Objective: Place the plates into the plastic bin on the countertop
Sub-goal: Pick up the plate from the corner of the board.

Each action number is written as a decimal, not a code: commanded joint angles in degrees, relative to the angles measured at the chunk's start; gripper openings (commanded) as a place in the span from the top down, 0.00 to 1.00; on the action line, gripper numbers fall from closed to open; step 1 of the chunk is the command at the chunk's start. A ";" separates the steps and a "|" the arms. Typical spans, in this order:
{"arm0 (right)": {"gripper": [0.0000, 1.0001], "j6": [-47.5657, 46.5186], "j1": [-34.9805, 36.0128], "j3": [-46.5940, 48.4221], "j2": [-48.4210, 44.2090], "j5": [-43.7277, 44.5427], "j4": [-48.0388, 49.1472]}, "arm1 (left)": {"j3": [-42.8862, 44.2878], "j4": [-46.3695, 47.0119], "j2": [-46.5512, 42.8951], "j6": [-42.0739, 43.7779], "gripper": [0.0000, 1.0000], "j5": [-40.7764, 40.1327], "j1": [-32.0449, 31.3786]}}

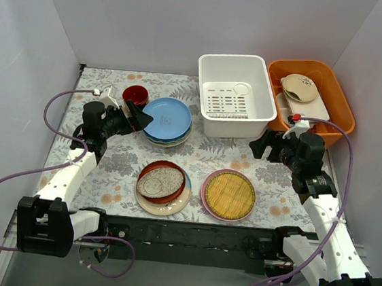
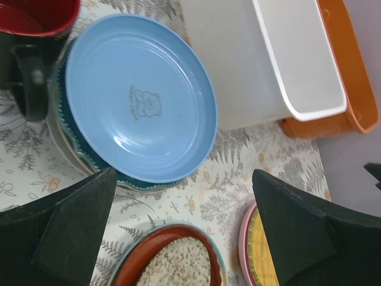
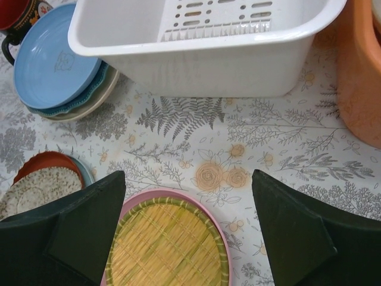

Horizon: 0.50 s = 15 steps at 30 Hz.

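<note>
one light blue plate [image 2: 140, 98], just ahead of spread left fingers [image 2: 71, 232]

The light blue plate [image 2: 140, 95] hides all but the rims of the teal plate [image 2: 66, 113] and cream plate [image 2: 62, 152] beneath it.

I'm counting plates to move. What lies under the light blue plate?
Under the light blue plate two rims show: a teal plate, then a pale cream plate lowest on the countertop. Their centres are covered, so anything between them cannot be seen.
</note>
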 commanded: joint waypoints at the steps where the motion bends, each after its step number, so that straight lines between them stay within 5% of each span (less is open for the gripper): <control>1: 0.07 0.51 0.18 2.01 0.02 -3.79 -2.36 | 2.91 -1.21 -3.23 2.24 0.02 9.72 0.15; 15: 0.02 1.30 0.09 -4.84 -5.25 -6.88 -8.86 | 1.50 -6.13 -5.08 2.76 0.02 13.09 -4.24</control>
